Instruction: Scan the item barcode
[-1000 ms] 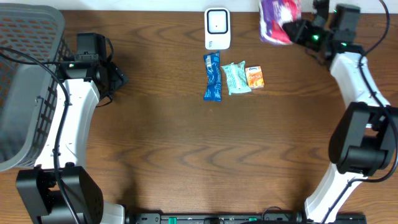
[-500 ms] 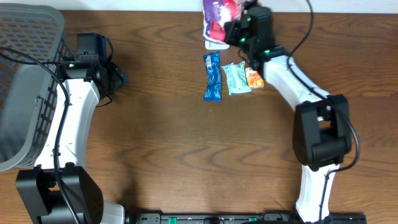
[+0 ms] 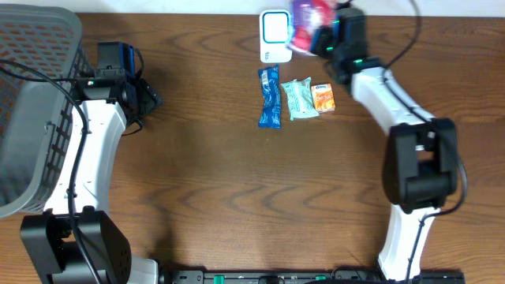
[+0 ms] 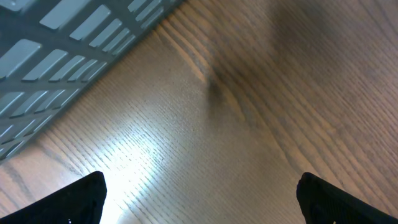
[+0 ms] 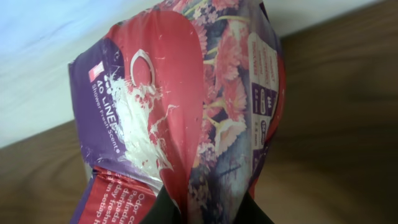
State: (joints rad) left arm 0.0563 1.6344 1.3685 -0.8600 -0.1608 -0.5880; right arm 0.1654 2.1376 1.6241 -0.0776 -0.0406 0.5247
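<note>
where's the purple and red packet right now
In the overhead view the purple and red packet is held in the right tool at the table's far edge, just right of the white scanner.

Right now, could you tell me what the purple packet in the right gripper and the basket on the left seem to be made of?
Purple packet: looks like thin glossy plastic film; it is creased, with shiny highlights and printed flowers.
Basket: seems to be rigid grey moulded plastic with a matte finish, judging by its even lattice of slots. Coated metal cannot be ruled out.
</note>
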